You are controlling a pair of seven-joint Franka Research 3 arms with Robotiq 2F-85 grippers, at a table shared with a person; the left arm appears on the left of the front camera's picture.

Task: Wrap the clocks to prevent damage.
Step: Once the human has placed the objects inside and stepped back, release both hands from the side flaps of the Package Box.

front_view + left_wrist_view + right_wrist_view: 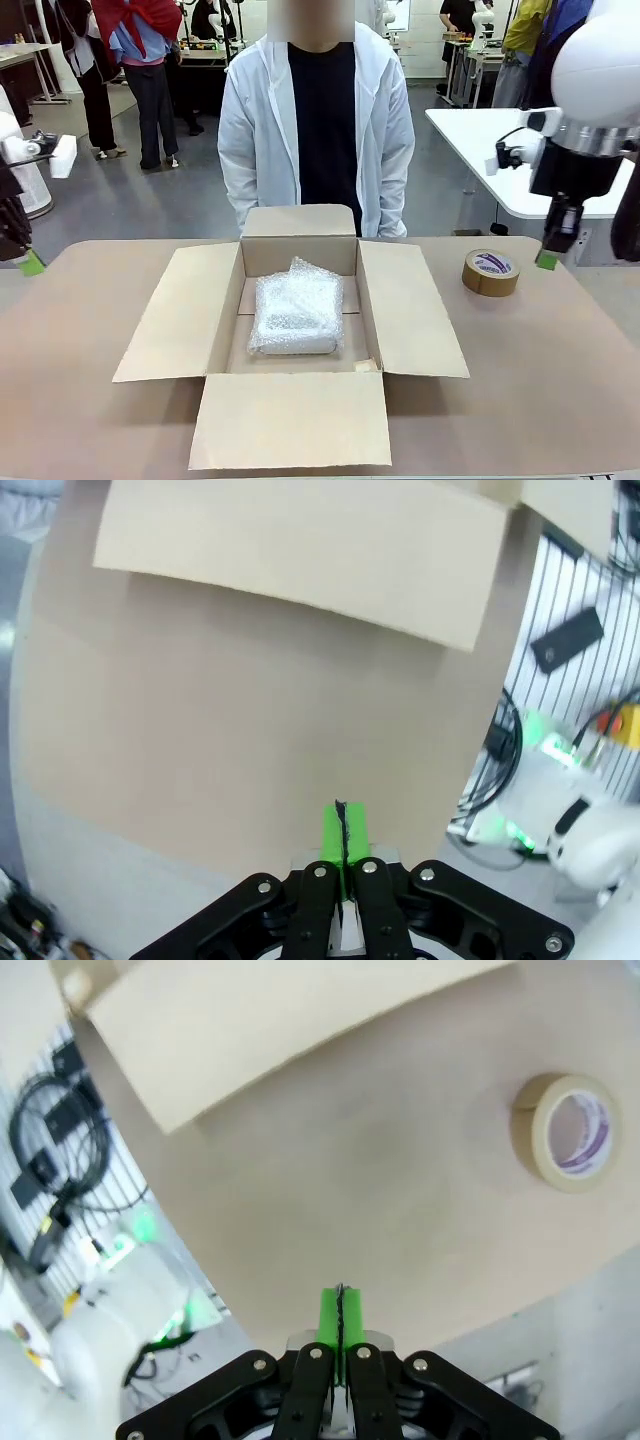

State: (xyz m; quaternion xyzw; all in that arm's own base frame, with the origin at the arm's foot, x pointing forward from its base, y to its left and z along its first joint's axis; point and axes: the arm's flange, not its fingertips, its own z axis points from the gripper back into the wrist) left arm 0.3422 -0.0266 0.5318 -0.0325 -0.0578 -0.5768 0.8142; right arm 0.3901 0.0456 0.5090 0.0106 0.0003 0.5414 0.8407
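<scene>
Wrapping looks finished: clocks sit bubble-wrapped inside the cardboard box, middle of the table. Empty and pinched closed, left gripper and right gripper hover at its side edges. Next up, probably flaps and tape roll.

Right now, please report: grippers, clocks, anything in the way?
Left gripper shut, empty. Right gripper shut, empty. Bubble-wrapped clocks lie inside open cardboard box. Tape roll stands clear, right of box.
</scene>
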